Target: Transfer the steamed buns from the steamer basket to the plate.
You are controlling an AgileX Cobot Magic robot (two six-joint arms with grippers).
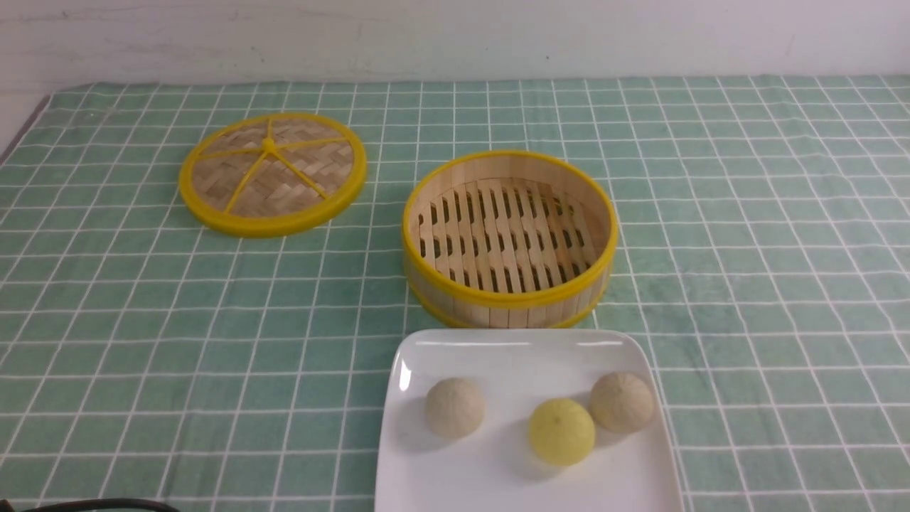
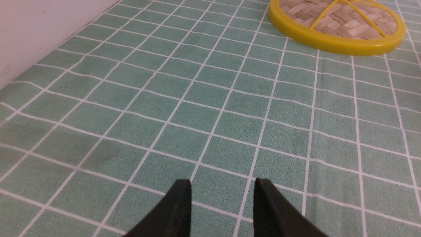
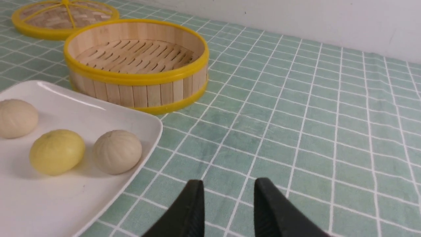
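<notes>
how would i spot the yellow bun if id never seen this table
Find the glossy white square plate nearest the robot, before the round bamboo steamer basket. Three small round buns sit on it. The pale yellow bun lies between two beige buns, the only yellow one.

Broad stretches of checked table (image 1: pixel 768 284) lie open to the right of the steamer basket (image 1: pixel 509 299) and plate (image 1: pixel 455 355). On the left, only the flat lid (image 1: pixel 272 174) interrupts the cloth. The basket nearly touches the plate's far rim, leaving no passage between them.
</notes>
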